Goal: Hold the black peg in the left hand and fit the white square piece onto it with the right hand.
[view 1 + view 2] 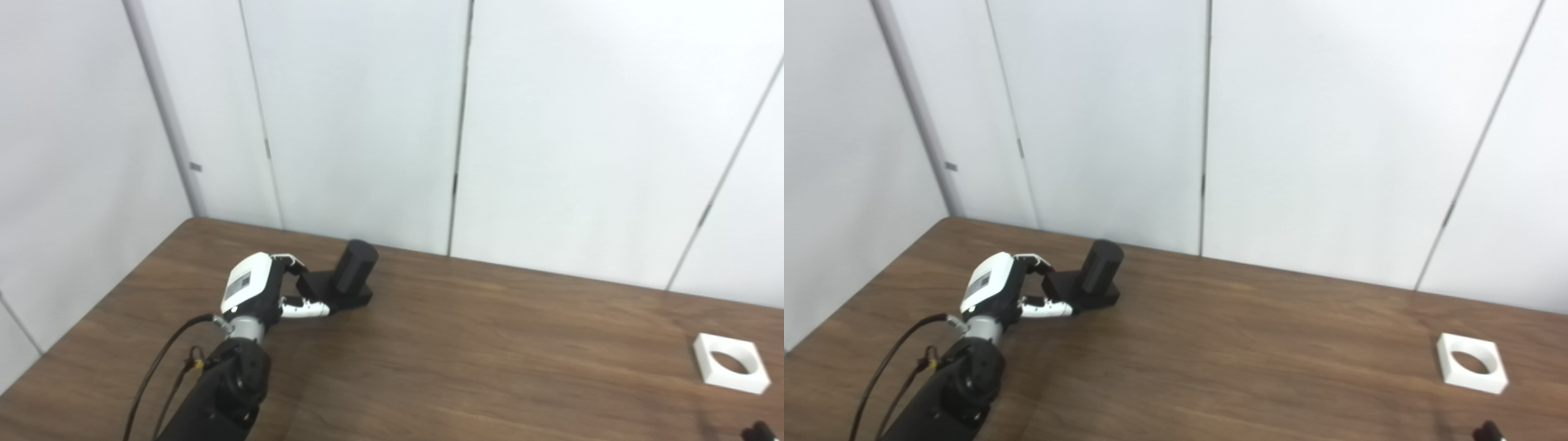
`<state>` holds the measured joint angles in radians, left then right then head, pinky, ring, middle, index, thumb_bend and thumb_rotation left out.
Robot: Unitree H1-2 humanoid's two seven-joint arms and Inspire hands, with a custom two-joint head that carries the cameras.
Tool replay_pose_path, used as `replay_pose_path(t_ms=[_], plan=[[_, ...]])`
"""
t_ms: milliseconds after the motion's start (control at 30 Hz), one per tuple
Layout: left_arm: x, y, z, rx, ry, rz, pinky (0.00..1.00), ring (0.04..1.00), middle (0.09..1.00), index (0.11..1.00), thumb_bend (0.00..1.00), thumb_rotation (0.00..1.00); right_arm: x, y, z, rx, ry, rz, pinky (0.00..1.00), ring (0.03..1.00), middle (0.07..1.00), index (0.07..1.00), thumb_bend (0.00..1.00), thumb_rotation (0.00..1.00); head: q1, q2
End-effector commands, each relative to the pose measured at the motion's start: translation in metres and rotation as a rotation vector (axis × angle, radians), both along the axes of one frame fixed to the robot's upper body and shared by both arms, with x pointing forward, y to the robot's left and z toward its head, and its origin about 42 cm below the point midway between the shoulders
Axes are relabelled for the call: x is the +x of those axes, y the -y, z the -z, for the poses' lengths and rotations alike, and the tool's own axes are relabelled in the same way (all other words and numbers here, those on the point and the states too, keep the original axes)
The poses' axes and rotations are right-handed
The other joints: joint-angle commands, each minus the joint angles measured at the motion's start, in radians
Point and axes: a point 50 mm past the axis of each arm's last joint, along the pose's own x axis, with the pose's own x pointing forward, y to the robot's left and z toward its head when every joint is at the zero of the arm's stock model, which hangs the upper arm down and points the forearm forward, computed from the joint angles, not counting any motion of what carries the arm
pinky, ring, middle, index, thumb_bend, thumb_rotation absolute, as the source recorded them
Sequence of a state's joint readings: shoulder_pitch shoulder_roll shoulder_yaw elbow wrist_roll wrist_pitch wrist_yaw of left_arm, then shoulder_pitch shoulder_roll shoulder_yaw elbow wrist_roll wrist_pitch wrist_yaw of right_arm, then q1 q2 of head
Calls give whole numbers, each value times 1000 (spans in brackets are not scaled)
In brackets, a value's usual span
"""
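Left hand [263, 291] had its fingers around the black peg [346, 278] base, grip uncertain; rigid, light. White square piece [731, 362] untouched; right hand [758, 432] barely visible, fingers unclear.

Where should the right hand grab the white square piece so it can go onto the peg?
Grip the white square piece by two opposite outer walls, coming from above. It lies flat on the table with its round hole facing up, so fingers on the outside edges likely leave the hole clear for the black peg.
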<state>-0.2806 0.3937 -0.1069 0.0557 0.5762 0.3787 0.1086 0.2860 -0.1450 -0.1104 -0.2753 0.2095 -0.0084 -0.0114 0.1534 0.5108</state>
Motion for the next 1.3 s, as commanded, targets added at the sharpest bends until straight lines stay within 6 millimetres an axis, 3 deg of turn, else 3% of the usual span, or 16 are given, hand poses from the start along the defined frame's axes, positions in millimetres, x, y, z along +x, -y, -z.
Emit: replay_pose_path(t_ms=[0, 100, 200, 433, 733, 1267], plan=[[-1, 11, -23, -14, 68, 61, 764, 769, 720, 486, 513, 52, -1, -13, -2, 28, 7, -11, 1000, 1000, 1000, 1000, 648, 1000, -4, 3], [-14, 25, -24, -34, 46, 126, 715, 747, 714, 487, 512, 54, -1, -15, -2, 31, 3, -6, 1000, 1000, 1000, 1000, 622, 1000, -18, 10], [-25, 35, -23, -58, 15, 191, 735, 781, 737, 488, 511, 53, -1, -18, -3, 30, 7, -3, 1000, 1000, 1000, 1000, 583, 1000, -40, 11], [-56, 56, -9, -53, -104, 318, 669, 786, 771, 489, 510, 50, -1, -21, -2, 26, 8, -5, 1000, 1000, 1000, 1000, 517, 1000, -80, 17], [-81, 75, 12, -98, -234, 488, 703, 790, 768, 489, 509, 41, -4, -28, -3, 40, 12, 10, 1000, 1000, 989, 1000, 460, 1000, -148, 58], [-103, 106, 27, -93, -332, 741, 723, 820, 798, 489, 510, 39, -5, -38, -3, 63, 20, 9, 1000, 1000, 970, 1000, 537, 1000, -221, 150]])
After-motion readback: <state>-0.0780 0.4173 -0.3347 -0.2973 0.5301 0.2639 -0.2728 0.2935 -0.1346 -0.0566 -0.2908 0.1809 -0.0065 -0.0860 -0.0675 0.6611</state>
